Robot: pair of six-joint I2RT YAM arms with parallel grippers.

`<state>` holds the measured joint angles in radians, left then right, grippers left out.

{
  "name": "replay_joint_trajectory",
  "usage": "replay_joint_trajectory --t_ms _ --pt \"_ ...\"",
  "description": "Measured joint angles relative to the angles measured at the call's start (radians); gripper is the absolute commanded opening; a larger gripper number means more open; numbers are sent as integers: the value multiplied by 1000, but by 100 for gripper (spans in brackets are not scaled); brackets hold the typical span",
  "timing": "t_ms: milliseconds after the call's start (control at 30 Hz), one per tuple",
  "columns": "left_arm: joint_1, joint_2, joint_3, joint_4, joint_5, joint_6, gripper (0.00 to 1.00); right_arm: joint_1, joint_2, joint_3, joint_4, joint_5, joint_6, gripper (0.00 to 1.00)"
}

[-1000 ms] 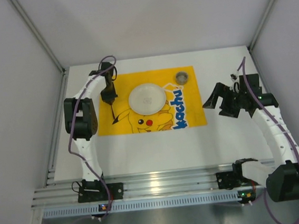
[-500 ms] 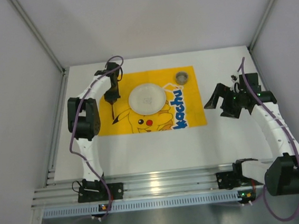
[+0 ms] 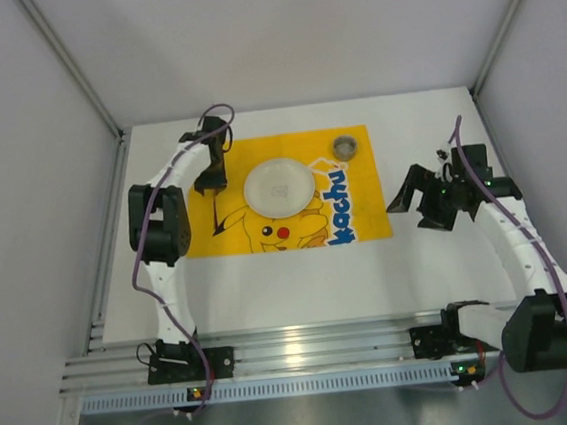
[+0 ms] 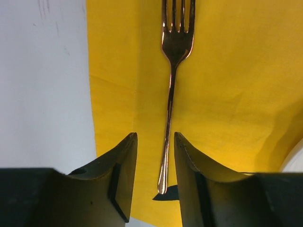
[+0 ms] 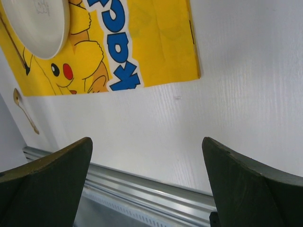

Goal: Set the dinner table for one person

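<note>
A copper-coloured fork [image 4: 171, 80] lies flat on the yellow Pikachu mat [image 3: 354, 216], tines pointing away from me. Its handle end sits between my left gripper's [image 4: 155, 137] fingers, with a gap on each side, so the jaws are open and hold nothing. In the top view the left gripper [image 3: 211, 186] hangs over the mat's left strip, beside the white plate [image 3: 279, 186]. A small cup [image 3: 345, 147] stands at the mat's far right corner. My right gripper [image 3: 413, 198] hovers wide open and empty over the white dinner table [image 3: 300, 281], right of the mat.
The right wrist view shows the plate [image 5: 35, 23], the mat's blue lettering [image 5: 118, 52] and a golden spoon-like utensil [image 5: 21, 106] on the white tabletop beyond the mat's corner. An aluminium rail [image 3: 297, 352] runs along the near edge. Grey walls enclose the table.
My left gripper shifted slightly right over the mat's left strip, then opened and let go of the fork, which now lies on the mat. The right arm barely moved.
</note>
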<state>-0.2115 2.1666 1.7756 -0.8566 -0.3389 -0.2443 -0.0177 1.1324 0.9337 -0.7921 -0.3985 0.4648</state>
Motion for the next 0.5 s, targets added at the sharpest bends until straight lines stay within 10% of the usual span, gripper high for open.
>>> replay_joint_trajectory --t_ms 267,500 --pt "13 -124 -6 -31 -41 -87 68 -1 -22 -14 -1 -11 8 100" --pt "210 -512 -338 -63 87 -239 71 -1 -61 -27 1 -15 18 100"
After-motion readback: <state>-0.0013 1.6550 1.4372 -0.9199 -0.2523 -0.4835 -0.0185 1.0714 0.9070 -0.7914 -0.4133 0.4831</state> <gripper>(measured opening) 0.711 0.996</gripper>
